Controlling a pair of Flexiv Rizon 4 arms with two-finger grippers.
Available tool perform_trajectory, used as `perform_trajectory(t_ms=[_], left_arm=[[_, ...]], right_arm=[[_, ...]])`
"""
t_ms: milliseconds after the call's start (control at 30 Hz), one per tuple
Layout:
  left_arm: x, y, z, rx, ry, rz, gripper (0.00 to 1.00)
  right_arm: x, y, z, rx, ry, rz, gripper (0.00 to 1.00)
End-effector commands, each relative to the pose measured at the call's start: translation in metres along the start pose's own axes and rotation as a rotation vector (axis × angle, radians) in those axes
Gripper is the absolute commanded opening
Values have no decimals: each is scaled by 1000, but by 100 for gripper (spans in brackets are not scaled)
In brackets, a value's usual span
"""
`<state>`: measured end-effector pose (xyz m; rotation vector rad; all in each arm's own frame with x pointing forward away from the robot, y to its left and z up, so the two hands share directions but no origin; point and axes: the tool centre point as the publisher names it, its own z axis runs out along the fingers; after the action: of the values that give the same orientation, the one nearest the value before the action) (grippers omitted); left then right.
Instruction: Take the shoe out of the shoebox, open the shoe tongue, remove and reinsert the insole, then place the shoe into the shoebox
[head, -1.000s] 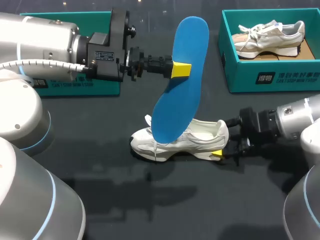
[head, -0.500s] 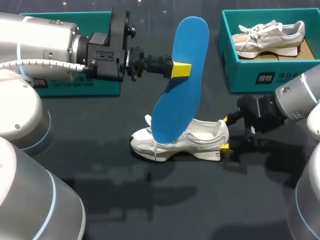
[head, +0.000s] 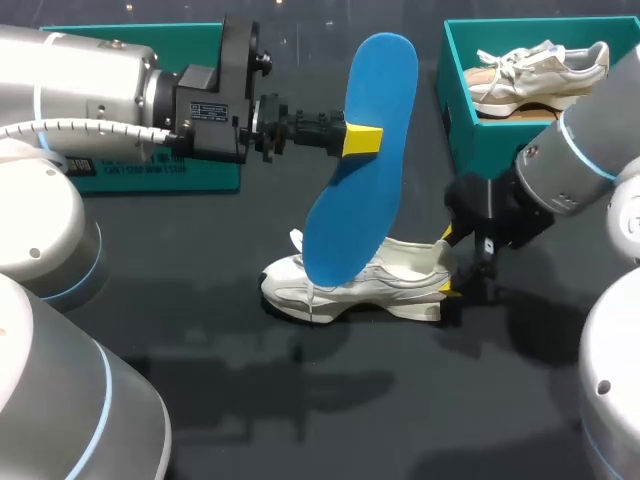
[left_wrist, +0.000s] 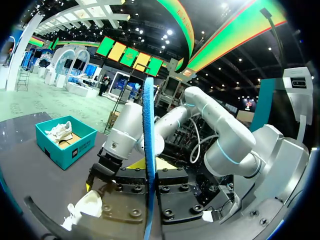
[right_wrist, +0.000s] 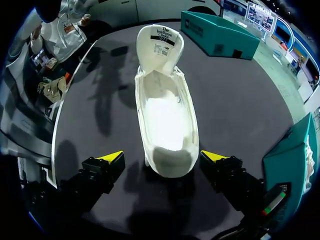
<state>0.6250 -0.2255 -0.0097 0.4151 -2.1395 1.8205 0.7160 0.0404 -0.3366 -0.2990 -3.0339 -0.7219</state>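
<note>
The right gripper (right_wrist: 162, 157) is wide open around the heel of the white shoe (right_wrist: 167, 115), maybe not touching it. The shoe lies on the table (right_wrist: 240, 100), pointing straight away from that gripper. Farther off, the left gripper (head: 361, 140) holds the blue insole (head: 350, 220) upright above the shoe.

The insole (head: 362, 160) at the top middle is bright blue. The shoe (head: 410, 275) below it is white all over, inside too. The left hand (head: 364, 140) and the right hand (head: 450, 264) have yellow tips on black parts. The shoebox (head: 500, 150) at the upper right is teal with a black mark. The second shoe (head: 535, 72) in it is cream and tan. The other box (head: 150, 175) at the upper left is teal too. The counter (head: 300, 400) is black. The left arm (head: 80, 80) and the right arm (head: 590, 150) are silver-grey, with thin light blue rings.
</note>
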Motion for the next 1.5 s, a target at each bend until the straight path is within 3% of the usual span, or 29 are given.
perform_trajectory(t_ms=[33, 233, 467, 800, 1167, 1500], left_arm=[[0, 1, 0, 2, 0, 1, 0], [0, 1, 0, 2, 0, 1, 0], [0, 1, 0, 2, 0, 1, 0], [0, 1, 0, 2, 0, 1, 0], [0, 1, 0, 2, 0, 1, 0], [0, 1, 0, 2, 0, 1, 0]], right_arm=[[-2, 16, 5, 221, 4, 6, 100], [3, 31, -5, 256, -17, -15, 100], [3, 39, -8, 352, -41, 5, 100], [-8, 46, -6, 345, -54, -22, 100], [-28, 86, 0, 370, -51, -110, 100], [-33, 85, 2, 359, -83, -99, 100]])
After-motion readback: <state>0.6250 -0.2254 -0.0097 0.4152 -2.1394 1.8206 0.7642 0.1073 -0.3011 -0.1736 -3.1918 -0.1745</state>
